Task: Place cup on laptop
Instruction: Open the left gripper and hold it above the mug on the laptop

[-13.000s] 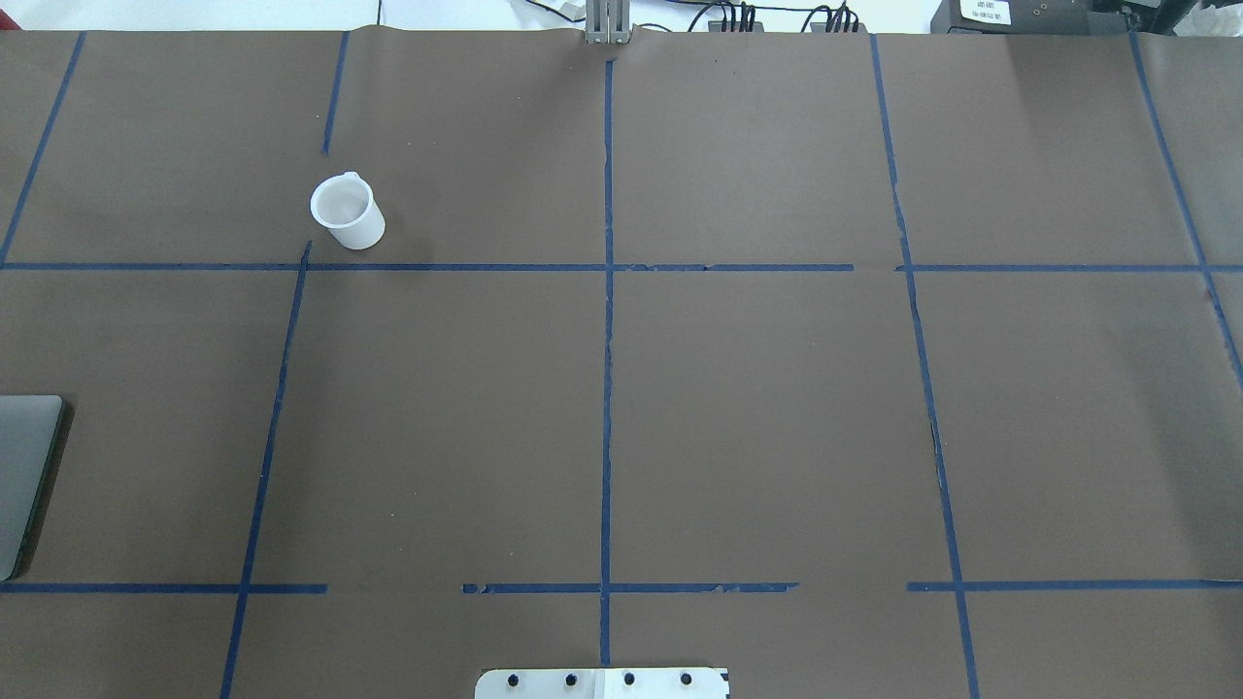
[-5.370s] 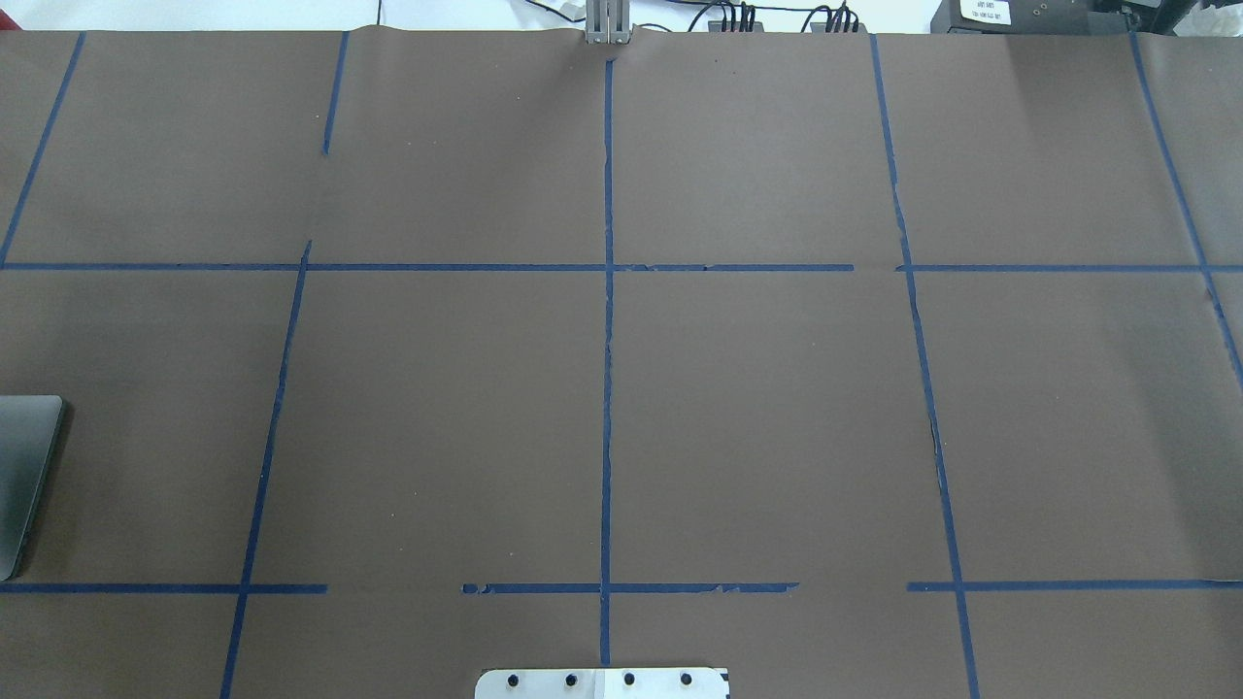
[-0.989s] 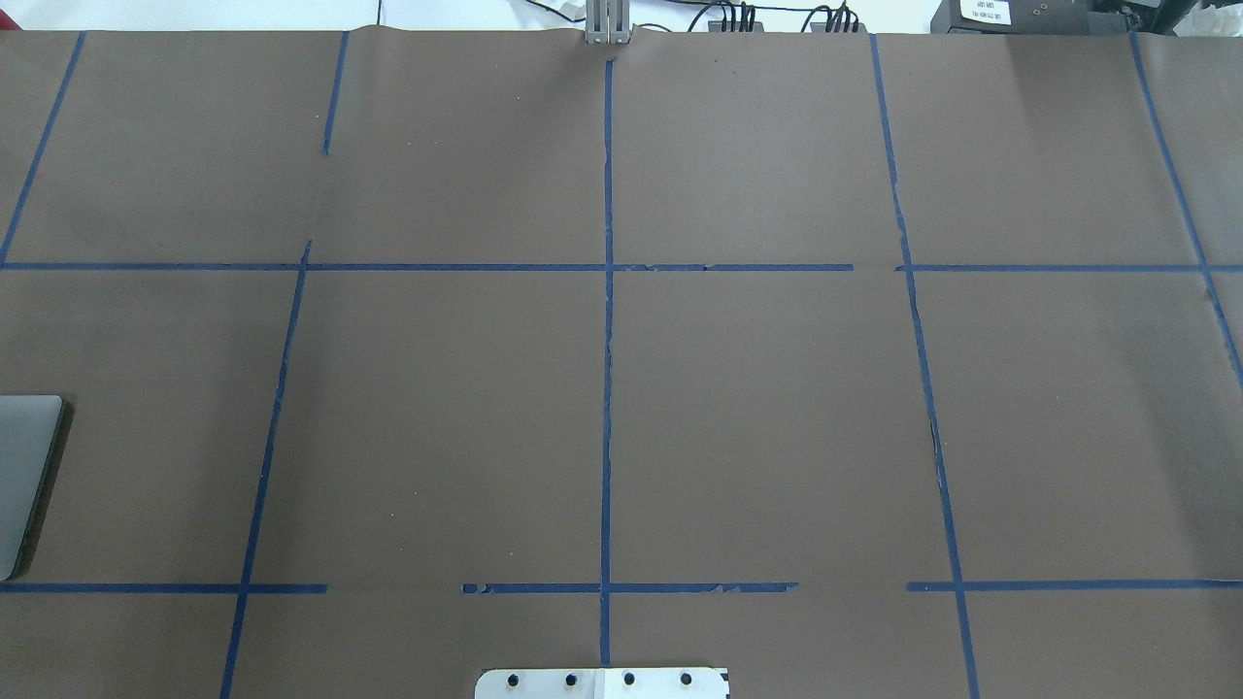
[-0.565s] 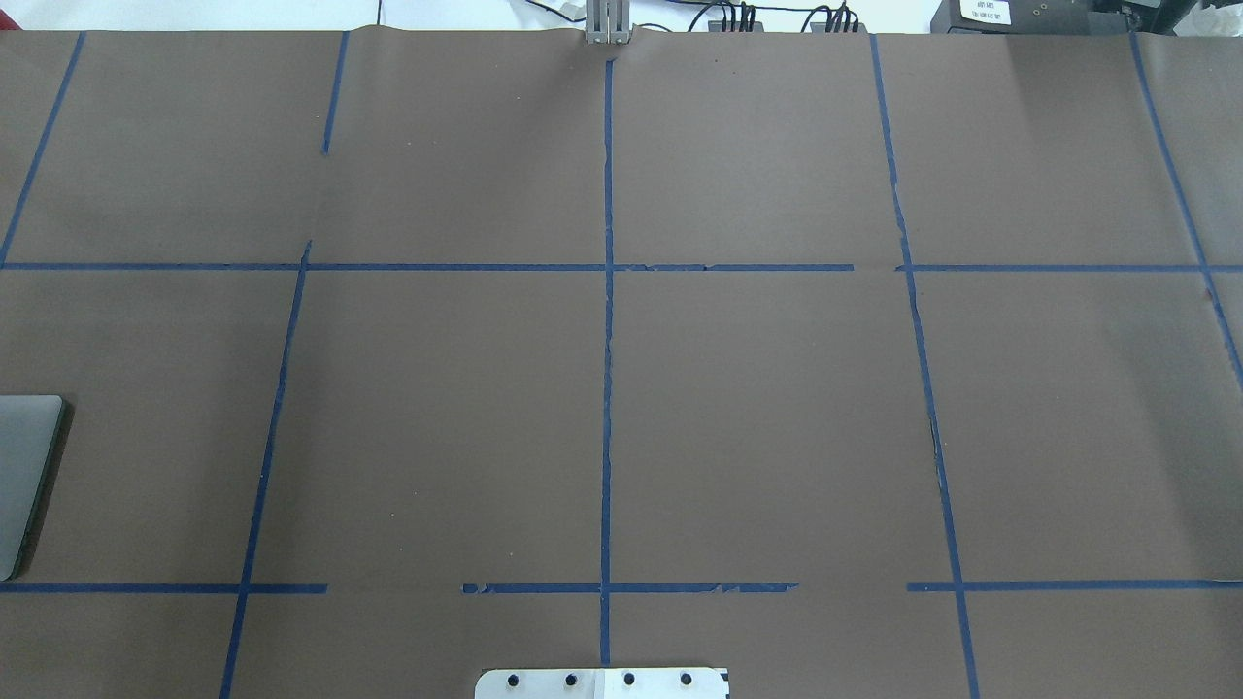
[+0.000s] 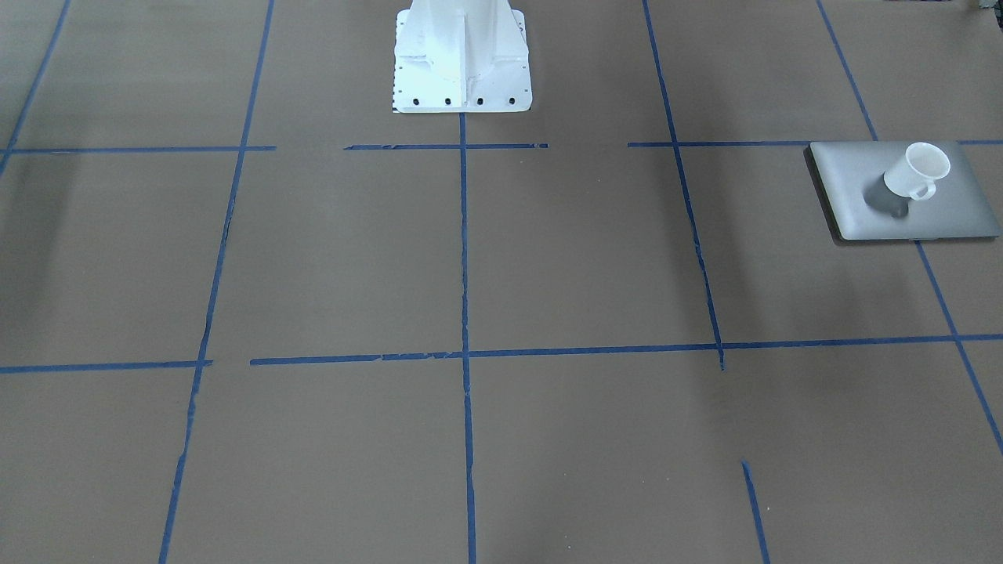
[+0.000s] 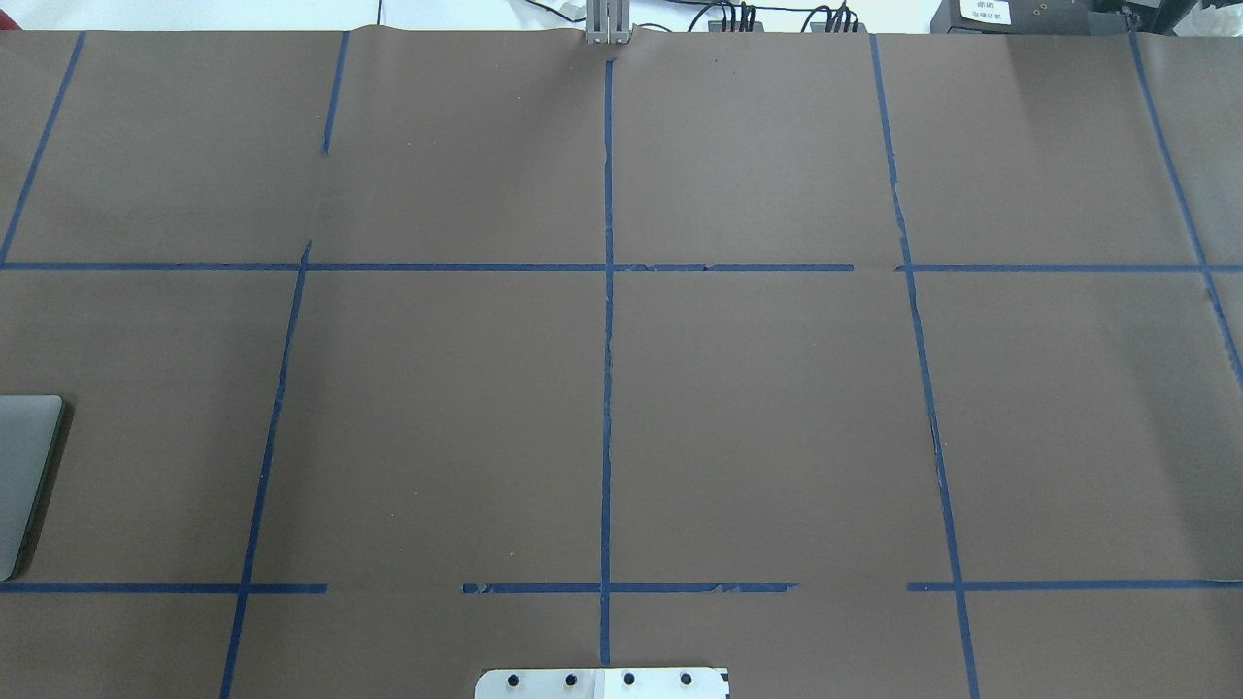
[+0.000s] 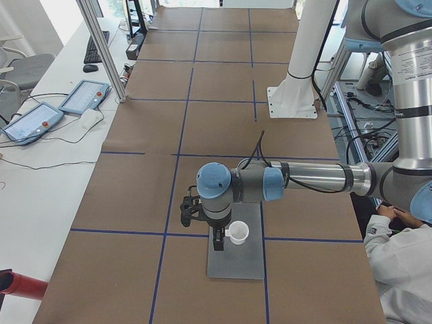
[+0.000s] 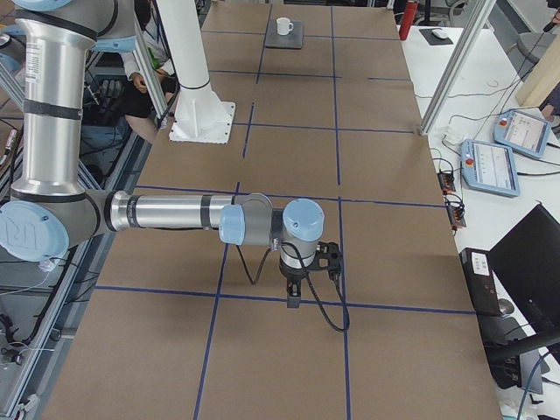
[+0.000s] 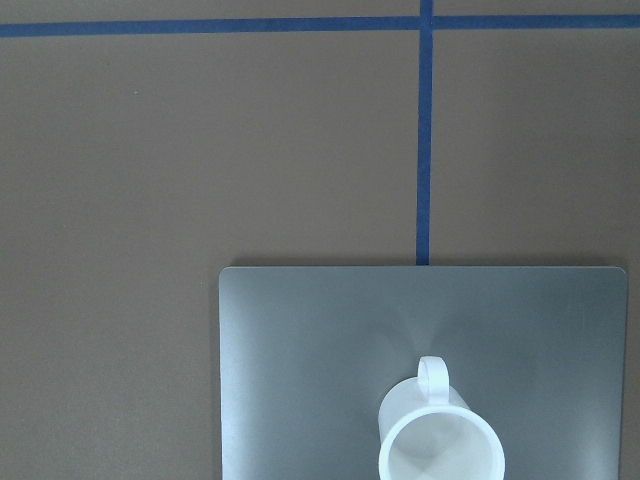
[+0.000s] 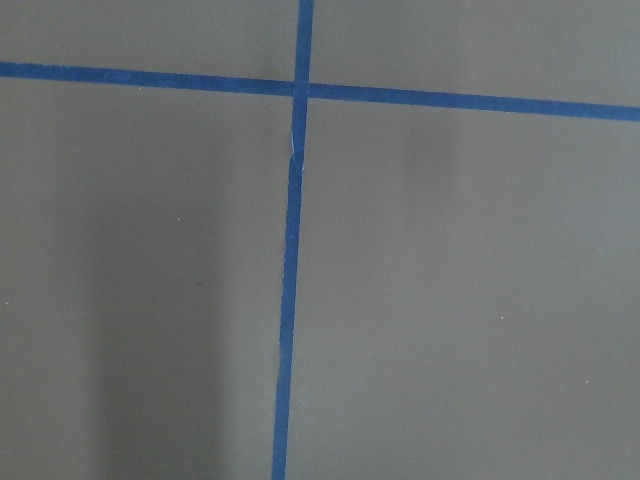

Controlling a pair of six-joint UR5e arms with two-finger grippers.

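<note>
The white cup (image 5: 917,171) stands upright on the closed silver-grey laptop (image 5: 862,196), near my left end of the table. In the left wrist view the cup (image 9: 440,455) sits at the bottom edge on the laptop's lid (image 9: 300,370), handle pointing up. In the exterior left view my left gripper (image 7: 217,239) hangs just beside the cup (image 7: 237,233) over the laptop (image 7: 236,263); I cannot tell if it is open. My right gripper (image 8: 293,300) hangs over bare table far from the cup (image 8: 283,26); whether it is open or closed is unclear. The overhead view shows only the laptop's edge (image 6: 24,476).
The white robot pedestal (image 5: 461,59) stands at the table's back middle. Blue tape lines (image 6: 607,388) grid the brown table cover. Teach pendants (image 8: 490,166) lie on the side bench. A person (image 7: 398,270) sits beside the table near the left arm.
Thirteen seconds ago the cup stood on the table at the far left of the overhead view; it is gone from that view since. Nothing has visibly changed in the last second.
</note>
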